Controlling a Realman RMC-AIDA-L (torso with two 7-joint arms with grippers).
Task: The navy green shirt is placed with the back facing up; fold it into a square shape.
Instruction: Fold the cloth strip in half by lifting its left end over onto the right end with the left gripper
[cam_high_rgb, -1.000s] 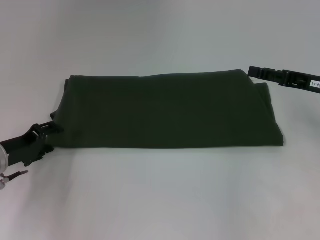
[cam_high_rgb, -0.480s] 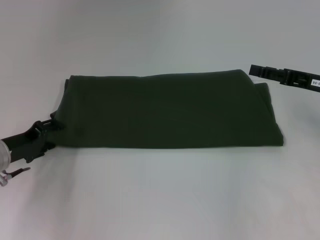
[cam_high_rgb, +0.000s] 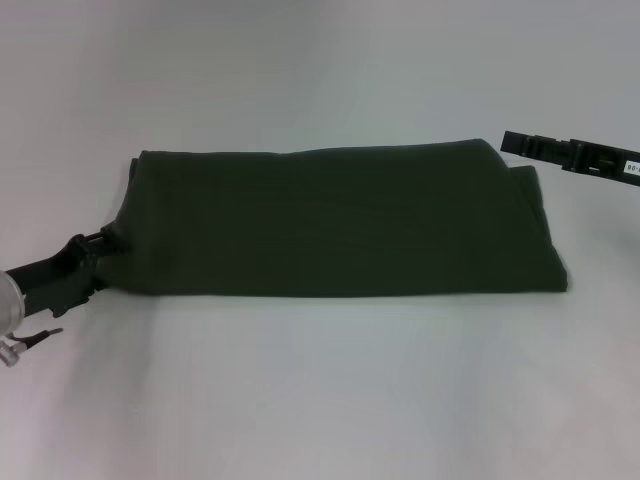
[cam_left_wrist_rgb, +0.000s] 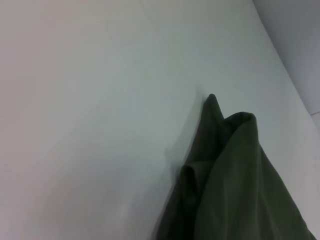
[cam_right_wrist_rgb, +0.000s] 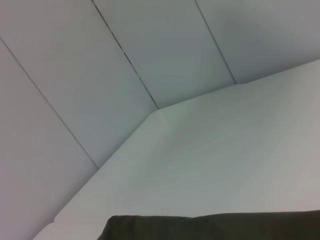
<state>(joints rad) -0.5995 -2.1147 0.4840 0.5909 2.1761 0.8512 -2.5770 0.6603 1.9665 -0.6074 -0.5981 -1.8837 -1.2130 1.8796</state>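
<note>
lying across the middle of the white counter (cam_high_rgb: 320, 400), the navy green shirt (cam_high_rgb: 340, 225) is already a long dark band running from the counter's left side toward its right, plain fabric on top, no lettering showing. its front edge is a clean straight fold; the right end bulges a little and the far right corner looks slightly rumpled. in the left wrist view the shirt's left end rises in a small peak with layered folds under it.

over the last second the left pincer (cam_high_rgb: 105, 245) has crept in along the counter toward the shirt's near left corner and now touches, or has just slipped into, the cloth there; whether its fingers are apart or clamped i cannot tell. the right pincer (cam_high_rgb: 515, 142) has barely shifted, hanging just past the shirt's far right corner, above the counter rather than on the cloth, and its fingers cannot be made out either. that suggests the left end is about to be taken up and carried across toward the right, the fold that would shorten the band into a square.
</note>
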